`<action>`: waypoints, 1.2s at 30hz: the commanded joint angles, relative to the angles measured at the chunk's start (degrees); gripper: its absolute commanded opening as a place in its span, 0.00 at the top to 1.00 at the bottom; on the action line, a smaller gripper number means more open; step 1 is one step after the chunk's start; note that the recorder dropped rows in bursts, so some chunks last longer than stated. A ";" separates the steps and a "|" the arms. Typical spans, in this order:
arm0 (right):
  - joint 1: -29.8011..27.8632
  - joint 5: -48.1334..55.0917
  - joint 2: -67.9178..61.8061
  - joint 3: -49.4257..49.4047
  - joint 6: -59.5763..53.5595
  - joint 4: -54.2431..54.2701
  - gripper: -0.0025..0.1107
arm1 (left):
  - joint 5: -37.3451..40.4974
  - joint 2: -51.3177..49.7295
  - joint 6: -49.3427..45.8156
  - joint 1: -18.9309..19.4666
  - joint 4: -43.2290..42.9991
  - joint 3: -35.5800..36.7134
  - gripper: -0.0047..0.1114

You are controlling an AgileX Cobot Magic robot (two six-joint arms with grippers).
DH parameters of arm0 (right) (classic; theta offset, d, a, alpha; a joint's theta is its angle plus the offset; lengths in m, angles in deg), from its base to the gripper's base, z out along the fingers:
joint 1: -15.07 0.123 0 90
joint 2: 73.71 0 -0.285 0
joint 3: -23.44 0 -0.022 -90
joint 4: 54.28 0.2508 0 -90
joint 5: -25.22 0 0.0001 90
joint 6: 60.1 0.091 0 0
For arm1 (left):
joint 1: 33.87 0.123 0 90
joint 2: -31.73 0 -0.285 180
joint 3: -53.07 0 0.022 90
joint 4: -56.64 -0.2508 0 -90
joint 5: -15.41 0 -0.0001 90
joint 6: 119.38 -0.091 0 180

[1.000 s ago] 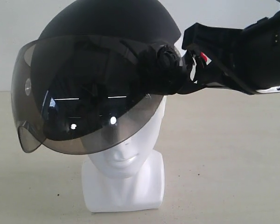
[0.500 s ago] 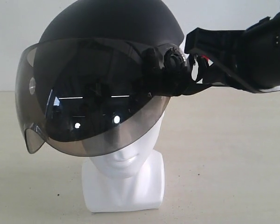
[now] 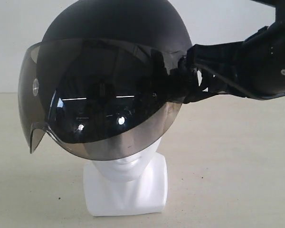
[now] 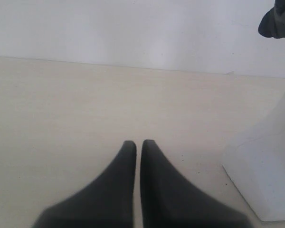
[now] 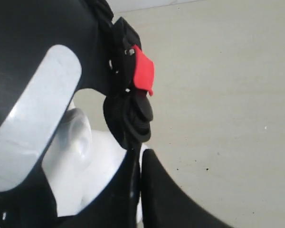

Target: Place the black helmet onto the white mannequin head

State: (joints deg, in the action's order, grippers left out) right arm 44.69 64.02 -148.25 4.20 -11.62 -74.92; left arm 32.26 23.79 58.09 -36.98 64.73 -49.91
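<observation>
One matte-black helmet (image 3: 114,23) carries a large smoky visor (image 3: 99,114).

Reaches in with the right arm (image 3: 261,61) from the right of the white mannequin head (image 3: 126,190), level with its crown. Clamps the right gripper (image 5: 139,159) tight, fingers (image 5: 166,199) pressed together, on the strap bundle (image 5: 130,114) at the right side of the black helmet (image 3: 114,23). Holds the left gripper (image 4: 138,145) low, near the neck base of the head, not touching it, tips drawn together with only a thin slit between and nothing in it.
</observation>
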 commanded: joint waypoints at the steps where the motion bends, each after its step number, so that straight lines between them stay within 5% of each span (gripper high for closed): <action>1: -1.06 5.72 -1.80 -0.72 -0.78 -5.21 0.98 | -0.18 0.15 -0.01 0.20 0.43 0.20 0.92; 36: -1.06 11.13 -5.85 -0.72 8.19 -24.93 0.98 | -0.18 0.15 -0.01 0.20 0.43 0.20 0.92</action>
State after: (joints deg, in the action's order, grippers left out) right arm 43.75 73.33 -154.51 3.22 -4.06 -96.38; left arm 32.26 23.79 58.09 -36.98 64.73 -49.91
